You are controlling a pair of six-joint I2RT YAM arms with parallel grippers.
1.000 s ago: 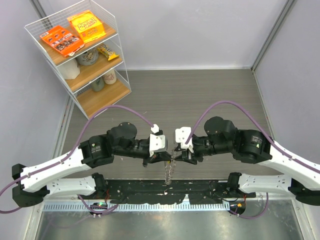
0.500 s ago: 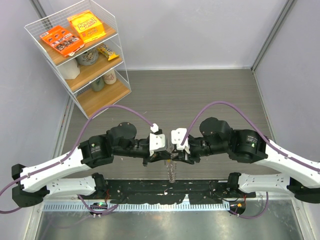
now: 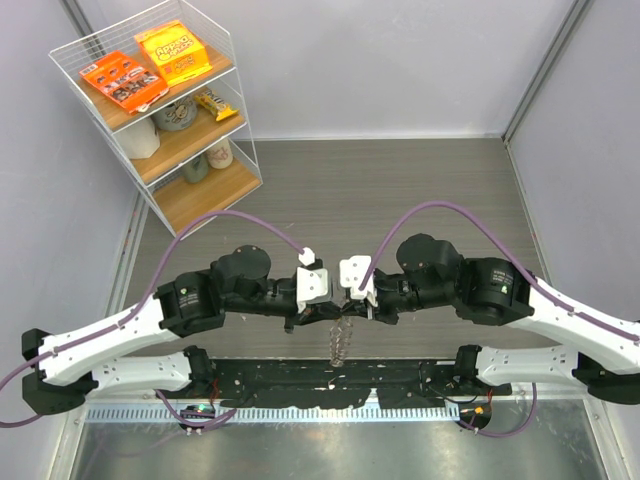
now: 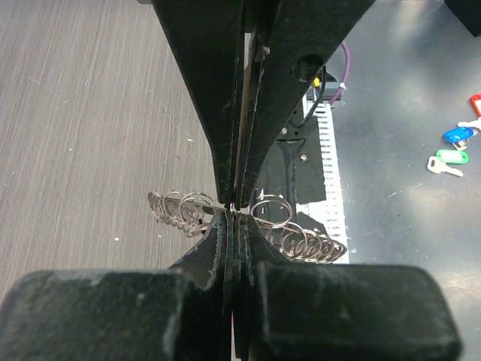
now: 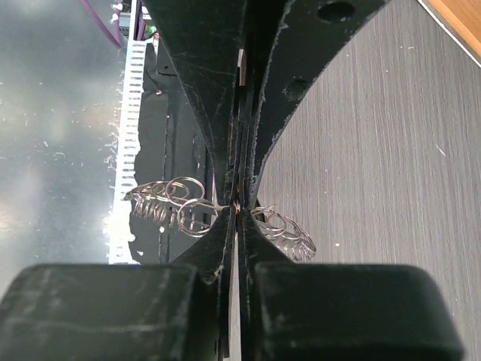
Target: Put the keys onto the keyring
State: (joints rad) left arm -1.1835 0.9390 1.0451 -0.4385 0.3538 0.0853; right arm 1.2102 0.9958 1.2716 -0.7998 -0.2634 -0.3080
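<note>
Left claw [image 4: 235, 208] and right claw [image 5: 239, 208] both pinch shut on the keyring [image 4: 302, 239], meeting nose to nose at its middle; its floppy length runs crosswise to both, off the surface [image 3: 400, 190].

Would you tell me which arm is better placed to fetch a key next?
Probably the right. The left end effector and right end effector both pinch the keyring. The keys lie on the dark plate, farther toward the robot's right.
</note>
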